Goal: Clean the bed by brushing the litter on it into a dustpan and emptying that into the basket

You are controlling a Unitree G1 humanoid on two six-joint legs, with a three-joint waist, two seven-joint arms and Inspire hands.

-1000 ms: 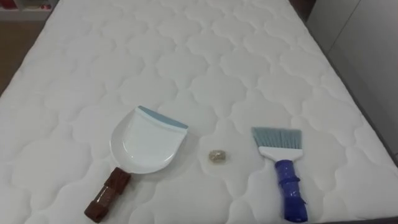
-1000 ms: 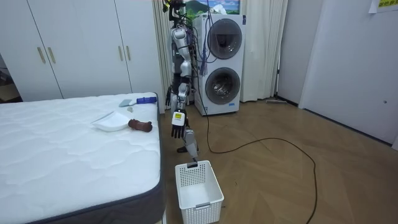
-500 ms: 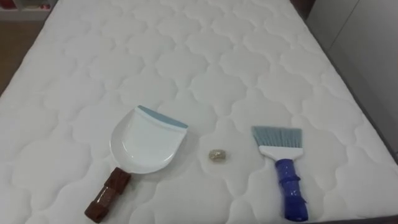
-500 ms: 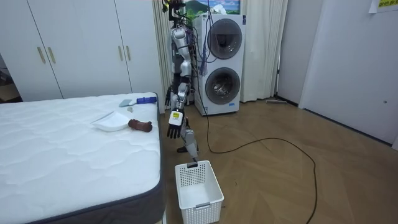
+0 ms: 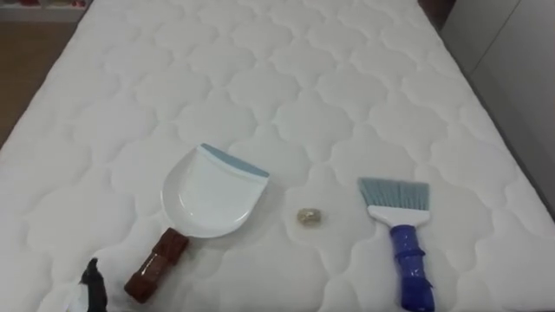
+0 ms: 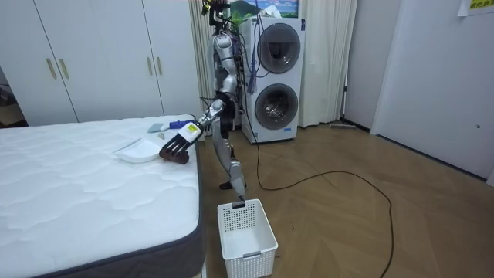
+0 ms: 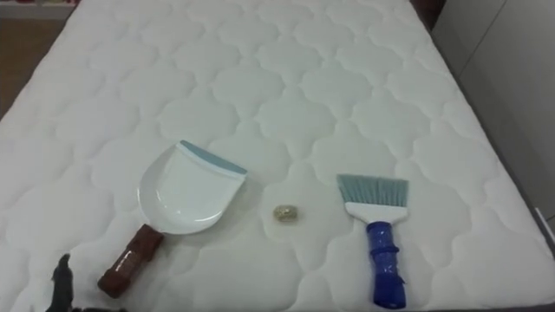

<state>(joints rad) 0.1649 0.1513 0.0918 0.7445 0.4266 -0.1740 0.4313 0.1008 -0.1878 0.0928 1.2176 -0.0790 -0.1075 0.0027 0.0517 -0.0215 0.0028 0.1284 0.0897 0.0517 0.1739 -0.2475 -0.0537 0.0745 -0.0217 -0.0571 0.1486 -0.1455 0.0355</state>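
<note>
**Left eye view.** The quilted mattress point(image 5: 286, 78) carries three things in a row. The crumb point(image 5: 309, 216), a small tan lump, lies in the middle. The dustpan point(image 5: 208, 204) is just beside it at 9 o'clock, and the brush point(image 5: 401, 234) is near it at 3 o'clock. The pan's blue lip faces 1 o'clock and its brown handle point(image 5: 156, 264) points to 7 o'clock. My left hand point(image 5: 89, 282) shows as a dark fingertip at 8 o'clock from that handle, apart from it.

I judge the pan a light, stiff plastic shell. It will likely skate on the soft quilting, so I should wrap the brown handle and not pinch the thin rim. The brush looks equally light. Its bristles will flex, so the grip belongs on the blue handle point(image 5: 412, 273). The crumb seems weightless and apt to roll into a quilted dimple.

**Room view.** I stand at the bed's edge with the white basket point(image 6: 245, 238) on the floor at 5 o'clock from me. My left hand point(image 6: 177, 142) hovers over the pan's handle with its fingers extended downward, holding nothing.

**Right eye view.** The layout is the same: dustpan point(image 7: 186, 198), crumb point(image 7: 285, 212), brush point(image 7: 375, 217). All three lie untouched, with my fingertip point(image 7: 61, 276) at 8 o'clock from the pan's handle.
</note>
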